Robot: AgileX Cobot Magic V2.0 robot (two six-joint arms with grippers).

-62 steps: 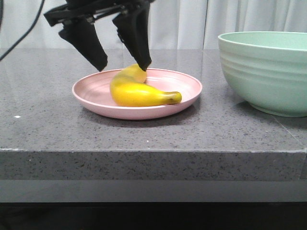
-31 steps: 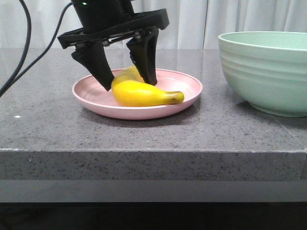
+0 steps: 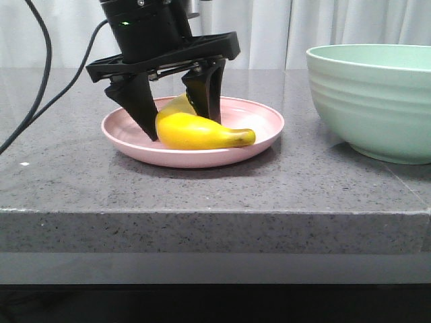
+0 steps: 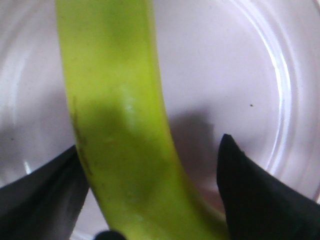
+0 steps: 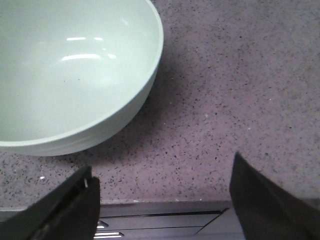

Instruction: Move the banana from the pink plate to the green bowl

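Front view shows us the left gripper [image 3: 180, 128] spread wide astride the plump bright-yellow banana [image 3: 202, 132], which lies between its fingers on the shallow pale-pink plate [image 3: 266, 128], ungrasped, with the deep ridged mint-green bowl [image 3: 377, 101] far beside it, empty.

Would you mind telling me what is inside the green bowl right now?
The right wrist view shows most of the green bowl's inside bare, with only light reflections. Its far part is cut off there. The banana lies on the pink plate, the left gripper astride it.
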